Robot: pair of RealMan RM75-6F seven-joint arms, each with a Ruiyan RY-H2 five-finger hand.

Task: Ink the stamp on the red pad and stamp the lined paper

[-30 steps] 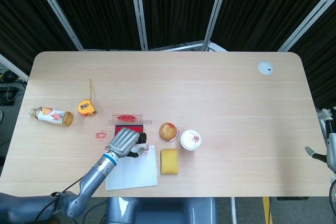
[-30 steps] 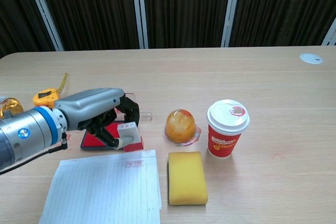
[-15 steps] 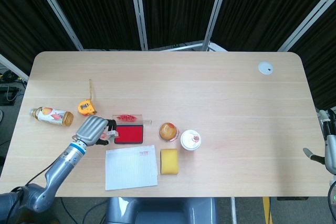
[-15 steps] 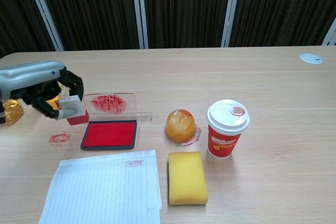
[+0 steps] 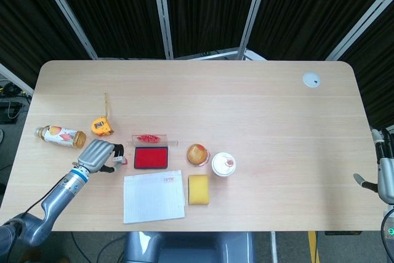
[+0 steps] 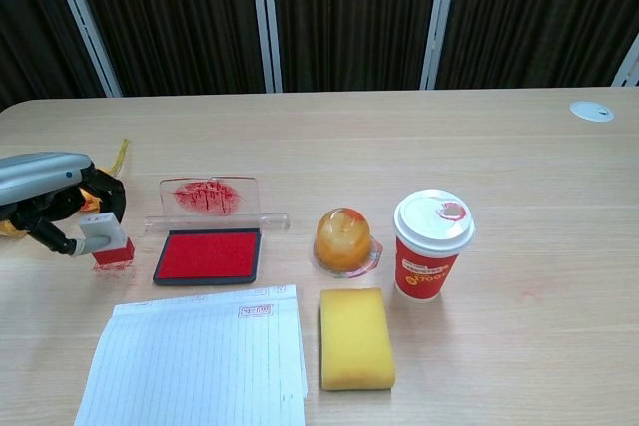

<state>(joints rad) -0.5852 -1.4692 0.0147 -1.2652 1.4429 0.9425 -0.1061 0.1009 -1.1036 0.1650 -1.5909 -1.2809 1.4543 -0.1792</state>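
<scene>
Lined paper (image 6: 198,358): at the table's near edge, red stamp mark near its top.
Left hand (image 6: 52,205): fingers wrapped around the stamp (image 6: 108,242), set on the table left of the red ink pad (image 6: 209,255).
Right hand (image 5: 383,170): by the right edge, grip unclear.

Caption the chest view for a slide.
Left hand holds the stamp on the table left of the open red pad; the lined paper already bears a mark.
</scene>
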